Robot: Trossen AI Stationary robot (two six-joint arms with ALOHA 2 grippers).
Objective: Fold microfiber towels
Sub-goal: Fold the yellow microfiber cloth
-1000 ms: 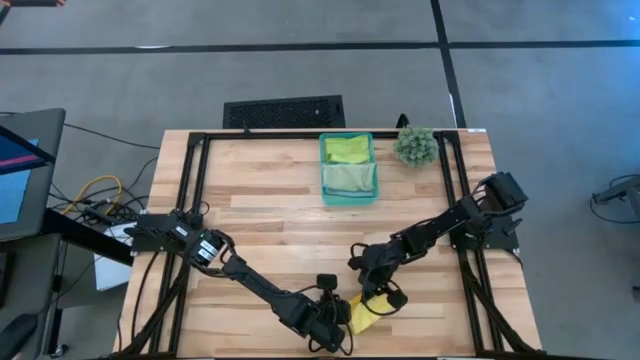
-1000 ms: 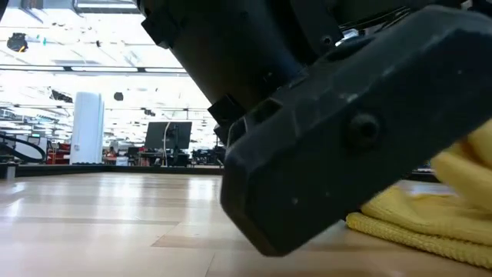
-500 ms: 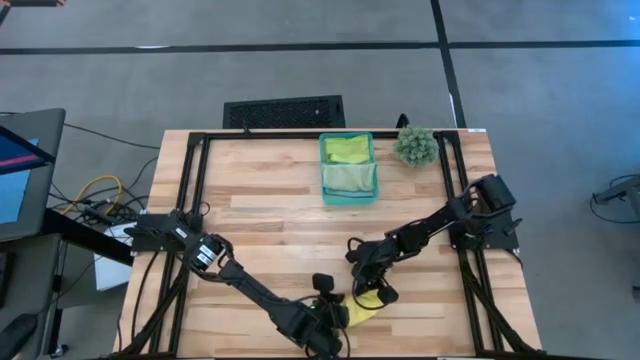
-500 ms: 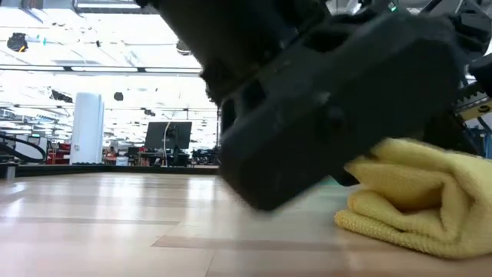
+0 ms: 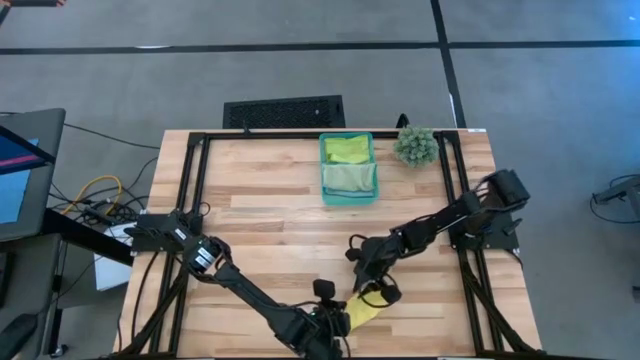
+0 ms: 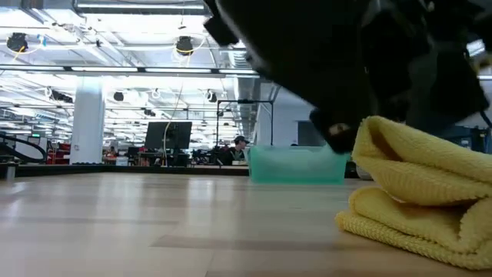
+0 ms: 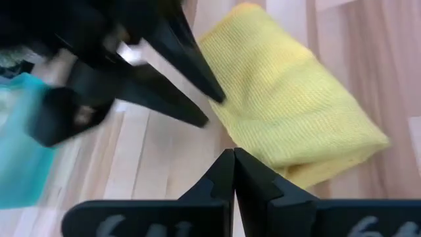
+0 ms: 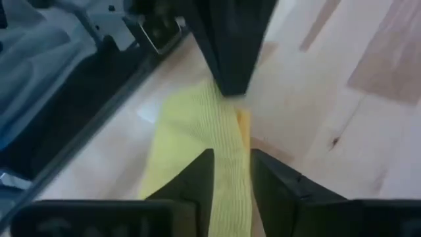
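Note:
A yellow microfiber towel (image 5: 364, 311) lies folded near the table's front edge, its lower layers flat on the wood (image 6: 415, 223). My left gripper (image 7: 233, 161) is shut and hangs just above the towel's near-left end, with nothing between its fingers. My right gripper (image 8: 230, 164) comes from the far right; its fingers stand apart at the towel's far end, with yellow cloth (image 8: 227, 141) showing between them. Two more towels, lime green (image 5: 347, 150) and pale green (image 5: 349, 178), lie in the teal bin (image 5: 324, 165). My right gripper slants down from the far right with its fingers (image 7: 214, 92) at the far edge of the towel's top layer (image 7: 230, 108). The fingers are parted, and I cannot tell whether they touch the cloth. The towel lies on the table.
The teal bin (image 6: 298, 164) stands at the table's far middle, with a small spiky green plant (image 5: 415, 146) to its right. A black frame (image 5: 190, 190) runs round the table's edges. Bare wood lies between the bin and the yellow towel.
My left gripper has risen off the yellow towel and drawn back a little toward the table's near-left, staying shut. The towel, half hidden behind it before, now shows as a folded stack with its upper layer arched up.

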